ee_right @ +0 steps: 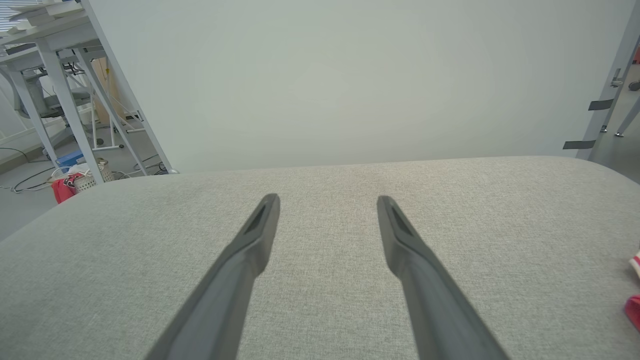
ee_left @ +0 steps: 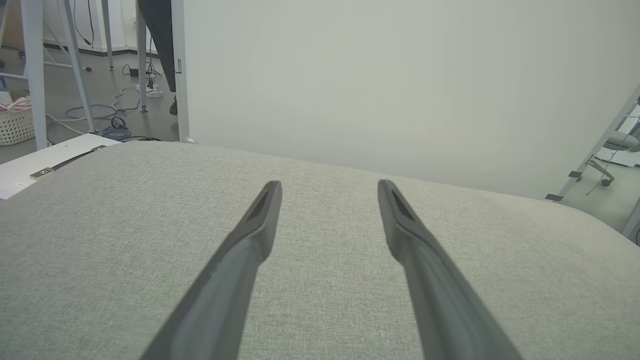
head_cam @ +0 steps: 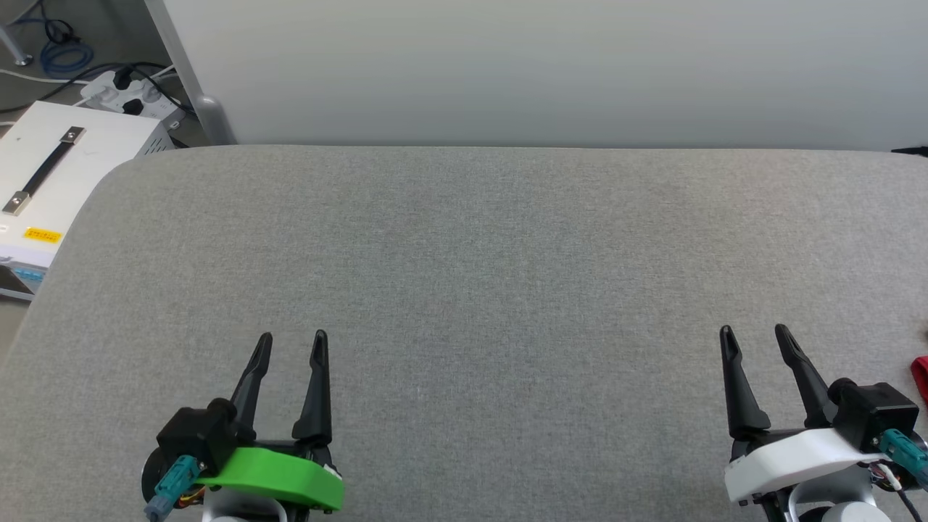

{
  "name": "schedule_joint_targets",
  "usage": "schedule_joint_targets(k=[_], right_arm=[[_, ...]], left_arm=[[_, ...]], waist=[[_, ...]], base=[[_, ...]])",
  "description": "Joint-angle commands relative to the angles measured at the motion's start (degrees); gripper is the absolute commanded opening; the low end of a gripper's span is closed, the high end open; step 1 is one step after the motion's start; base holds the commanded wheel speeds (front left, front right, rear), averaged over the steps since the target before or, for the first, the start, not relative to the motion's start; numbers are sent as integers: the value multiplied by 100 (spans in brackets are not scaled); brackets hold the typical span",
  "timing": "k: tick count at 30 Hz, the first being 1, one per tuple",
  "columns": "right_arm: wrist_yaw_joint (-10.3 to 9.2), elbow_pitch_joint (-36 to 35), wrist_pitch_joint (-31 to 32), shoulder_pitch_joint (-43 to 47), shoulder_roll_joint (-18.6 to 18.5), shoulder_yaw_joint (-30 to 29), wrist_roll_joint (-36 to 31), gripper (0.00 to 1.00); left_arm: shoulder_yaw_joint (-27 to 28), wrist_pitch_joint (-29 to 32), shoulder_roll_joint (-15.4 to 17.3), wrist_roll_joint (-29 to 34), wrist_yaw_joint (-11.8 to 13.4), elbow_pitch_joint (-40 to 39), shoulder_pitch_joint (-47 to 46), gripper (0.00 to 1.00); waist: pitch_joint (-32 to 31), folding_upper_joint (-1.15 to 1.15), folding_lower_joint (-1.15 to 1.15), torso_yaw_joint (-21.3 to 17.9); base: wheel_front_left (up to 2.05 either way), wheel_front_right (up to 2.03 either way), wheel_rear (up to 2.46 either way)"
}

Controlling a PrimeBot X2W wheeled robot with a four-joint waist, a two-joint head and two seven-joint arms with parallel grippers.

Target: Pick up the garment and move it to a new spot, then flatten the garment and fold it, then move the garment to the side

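In the head view, the left gripper [head_cam: 292,336] and the right gripper [head_cam: 753,329] had their fingers apart over the grey counter [head_cam: 464,254]. The garment [head_cam: 921,377] was a red sliver at the right edge, near the right gripper. The left wrist view added a white basket [ee_left: 15,125] on the floor. The right wrist view showed the garment's red and white cloth lying on the counter.

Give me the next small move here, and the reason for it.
Probably close both grippers where they are, as the garment is already off to the side at the right edge of the table. Both grippers are open and hold nothing. The garment lies just beyond the right gripper's outer side, far from the left gripper.
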Motion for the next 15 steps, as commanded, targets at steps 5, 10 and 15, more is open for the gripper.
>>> schedule_joint_targets(k=[5, 10, 15], right_arm=[[0, 0, 1, 0, 1, 7, 0, 0], [0, -6, 37, -5, 2, 8, -42, 0], [0, -13, 75, -12, 2, 10, -88, 0]], left_arm=[[-68, 12, -2, 1, 2, 16, -2, 0], [-60, 63, -5, 58, 27, 2, -6, 0], [-48, 119, -8, 120, 55, -17, -11, 0]], waist=[[0, 0, 0, -10], [-8, 0, 0, -18], [-16, 0, 0, -27]], base=[[0, 0, 0], [0, 0, 0], [0, 0, 0]])
